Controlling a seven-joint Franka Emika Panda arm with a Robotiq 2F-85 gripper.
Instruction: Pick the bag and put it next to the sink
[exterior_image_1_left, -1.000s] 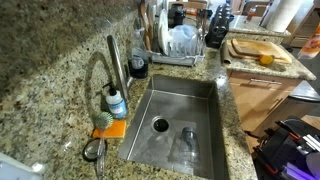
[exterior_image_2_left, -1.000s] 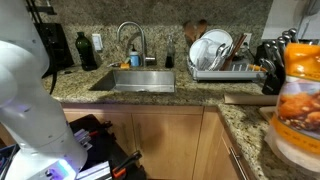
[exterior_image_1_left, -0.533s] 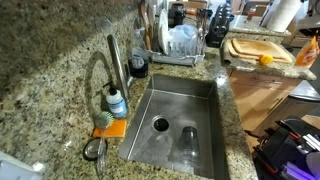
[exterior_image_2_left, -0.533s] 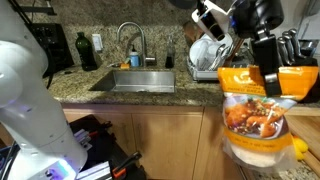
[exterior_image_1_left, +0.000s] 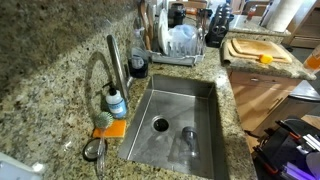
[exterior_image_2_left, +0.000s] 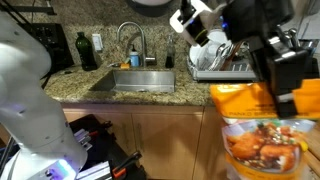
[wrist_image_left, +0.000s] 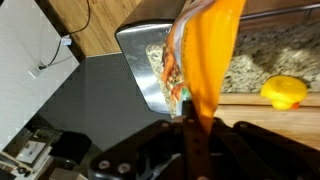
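Observation:
The bag (exterior_image_2_left: 262, 135) is a bright orange crinkly packet with a food picture. It hangs in the air close to the camera in an exterior view, over the counter corner. My gripper (exterior_image_2_left: 287, 82) is shut on its top edge. In the wrist view the bag (wrist_image_left: 208, 60) runs up from between the jaws (wrist_image_left: 190, 128). The steel sink (exterior_image_1_left: 180, 120) with its dark drain is set in speckled granite, and it also shows in an exterior view (exterior_image_2_left: 140, 80), well away from the bag. Only an orange sliver (exterior_image_1_left: 314, 62) shows at the frame's edge.
A faucet (exterior_image_1_left: 112, 62), a soap bottle (exterior_image_1_left: 117, 102) and a flat orange sponge (exterior_image_1_left: 110, 128) stand beside the sink. A wire dish rack (exterior_image_1_left: 180, 45) is behind it. A cutting board (exterior_image_1_left: 258, 50) holds a yellow rubber duck (exterior_image_1_left: 265, 58), which also shows in the wrist view (wrist_image_left: 285, 92). A glass (exterior_image_1_left: 187, 135) lies in the basin.
My gripper has carried the bag across and closer to an exterior camera, where it looks larger and lower. In the overhead exterior view it has slid almost out of frame.

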